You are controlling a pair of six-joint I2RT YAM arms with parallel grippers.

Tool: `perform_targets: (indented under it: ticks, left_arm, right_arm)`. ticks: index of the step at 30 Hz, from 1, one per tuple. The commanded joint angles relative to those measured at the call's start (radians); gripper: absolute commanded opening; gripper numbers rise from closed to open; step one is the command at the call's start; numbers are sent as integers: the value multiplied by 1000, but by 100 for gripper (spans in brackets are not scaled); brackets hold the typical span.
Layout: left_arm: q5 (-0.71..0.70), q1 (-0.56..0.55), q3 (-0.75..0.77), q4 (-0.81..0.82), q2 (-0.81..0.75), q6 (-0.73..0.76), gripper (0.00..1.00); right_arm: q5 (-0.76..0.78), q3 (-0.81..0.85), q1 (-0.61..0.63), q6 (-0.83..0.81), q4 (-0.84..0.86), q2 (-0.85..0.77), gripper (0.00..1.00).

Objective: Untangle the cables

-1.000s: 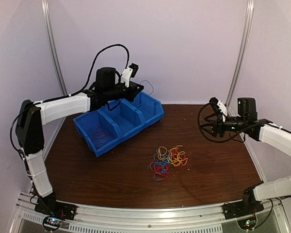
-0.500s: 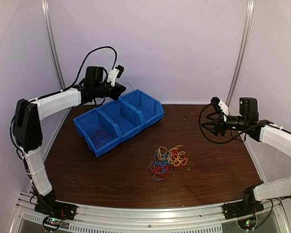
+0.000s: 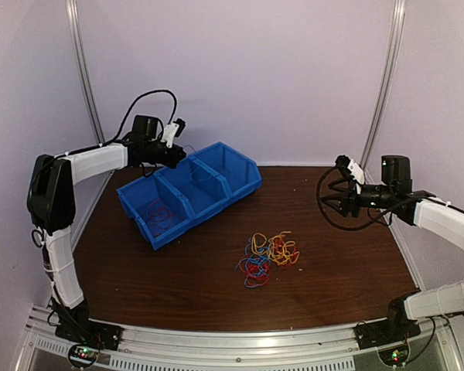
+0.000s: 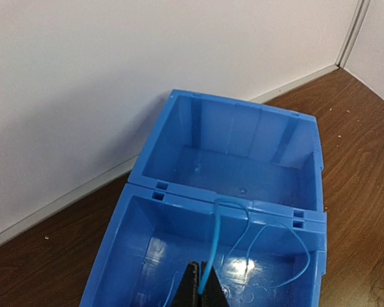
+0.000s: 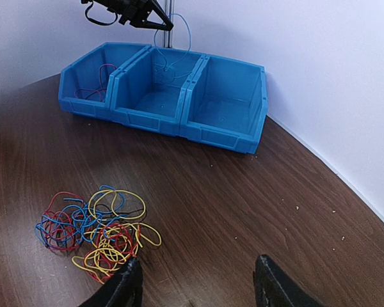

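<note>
A tangle of red, blue and yellow cables (image 3: 267, 255) lies on the brown table in front of the bins; it also shows in the right wrist view (image 5: 93, 230). My left gripper (image 3: 182, 155) is above the back of the middle compartment, shut on a thin blue cable (image 4: 212, 246). That cable loops over the divider and hangs into the middle compartment. From the right wrist view, the left gripper (image 5: 159, 23) and its blue cable (image 5: 181, 33) show above the bin. My right gripper (image 3: 329, 202) is open and empty, hovering right of the tangle (image 5: 198, 291).
A blue bin with three compartments (image 3: 251, 185) stands at the back left, near the wall (image 4: 224, 199) (image 5: 224, 137). A red cable (image 3: 161, 216) lies in its left compartment (image 5: 97, 78). The right compartment holds nothing.
My left gripper has moved left and down with the blue cable, from above the right compartment to the back of the middle one. The right arm has barely moved.
</note>
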Motion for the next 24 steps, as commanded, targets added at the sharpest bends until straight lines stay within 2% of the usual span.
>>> perform_targets:
  ticks: [1, 8, 17, 19, 24]
  left_arm:
    - [-58, 0, 53, -56, 55, 24, 0]
    - [-117, 5, 55, -76, 109, 27, 1]
    - [-87, 5, 150, -177, 152, 7, 35]
    - [-84, 5, 150, -187, 133, -24, 41]
    - [-33, -1, 120, -182, 20, -45, 46]
  right_arm:
    - [5, -3, -3, -10, -2, 5, 60]
    - [7, -4, -3, -16, -1, 7, 60]
    - [12, -5, -3, -20, -5, 8, 60]
    - [11, -5, -3, -22, -7, 10, 60]
    - [11, -5, -3, -27, -7, 19, 60]
